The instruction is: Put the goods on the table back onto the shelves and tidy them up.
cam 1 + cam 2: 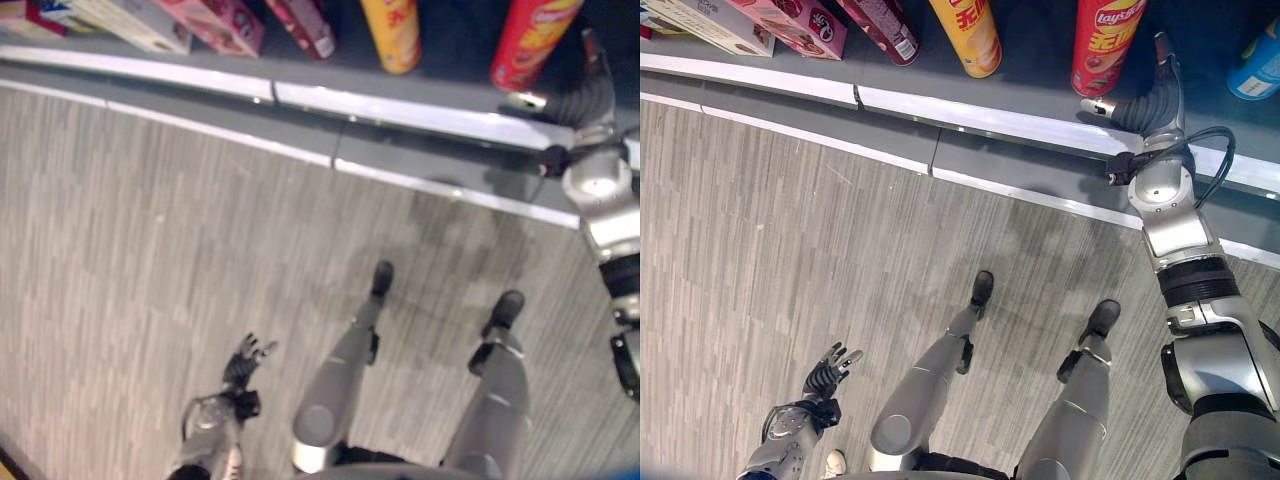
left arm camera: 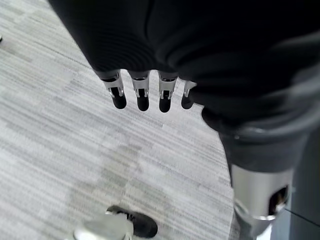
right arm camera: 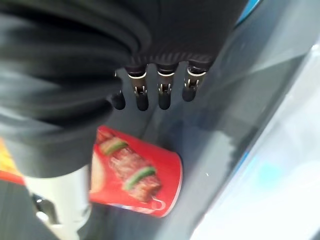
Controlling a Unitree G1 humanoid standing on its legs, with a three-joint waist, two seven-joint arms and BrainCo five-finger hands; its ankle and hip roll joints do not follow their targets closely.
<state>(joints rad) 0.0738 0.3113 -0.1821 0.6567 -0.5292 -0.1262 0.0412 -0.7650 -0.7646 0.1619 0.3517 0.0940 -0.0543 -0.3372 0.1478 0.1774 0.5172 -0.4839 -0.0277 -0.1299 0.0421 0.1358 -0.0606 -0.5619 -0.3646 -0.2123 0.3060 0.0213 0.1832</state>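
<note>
- Left hand (image 1: 830,368): low over the grey striped floor (image 1: 790,250), beside the robot's own side, well apart from the shelf. Fingers (image 2: 142,97) straight and relaxed, slightly spread, holding nothing.
- Right hand (image 1: 1145,105): raised over the front edge of the dark shelf (image 1: 1030,60), just beside the red crisp tube (image 1: 1107,42). Fingers (image 3: 163,97) extended in a row, gripping nothing; the tube stands apart from them.
- Red crisp tube: on the shelf, upright, behind the white shelf rail (image 1: 970,112).
- Yellow crisp tube (image 1: 968,32): on the same shelf, to the left of the red one, apart from it.
- Dark red packet (image 1: 880,28) and pink boxes (image 1: 795,22): further left along the shelf.
- Blue container (image 1: 1260,65): on the shelf, to the right of the red tube.
</note>
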